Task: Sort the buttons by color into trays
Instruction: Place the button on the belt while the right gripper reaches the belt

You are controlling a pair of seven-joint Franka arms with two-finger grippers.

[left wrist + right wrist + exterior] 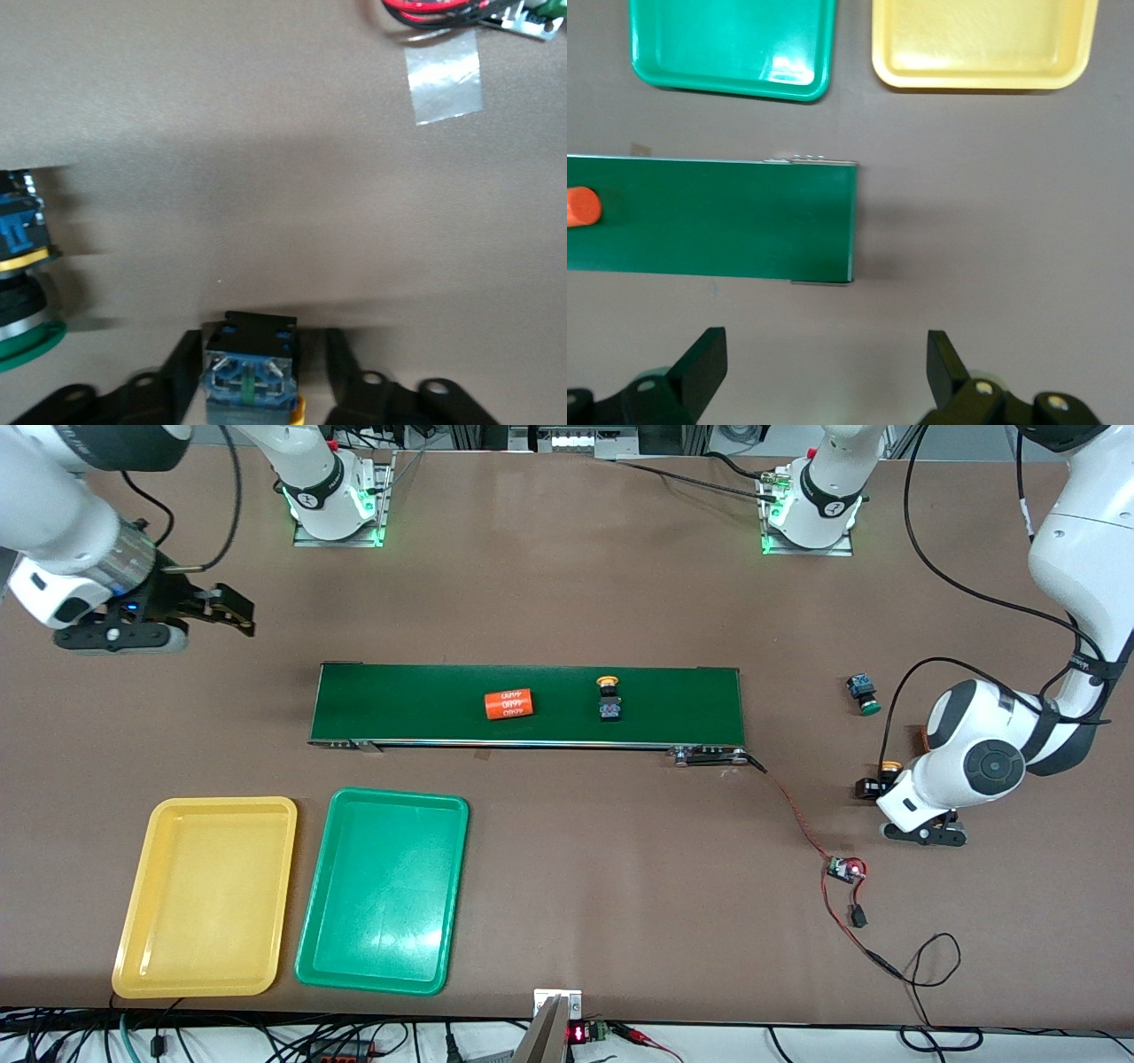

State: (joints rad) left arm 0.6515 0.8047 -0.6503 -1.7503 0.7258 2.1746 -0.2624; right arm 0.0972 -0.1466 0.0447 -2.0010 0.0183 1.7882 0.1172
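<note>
On the belt (pixel 527 705), an orange cylinder (pixel 508 704) lies beside a yellow button (pixel 609 698); right jaws spread, left unclear.

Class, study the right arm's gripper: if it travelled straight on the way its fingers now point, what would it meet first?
The right gripper, open, points down over bare table just past the conveyor belt's end. It would probably meet the table first, though depth is unclear.

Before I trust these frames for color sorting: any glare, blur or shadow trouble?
Front view: white glare patches on the green tray, fainter on the yellow tray. Left wrist view: the green-capped button at the edge is streaked with blur; a soft shadow lies across the table. Right wrist view: glare on the green tray only.
</note>
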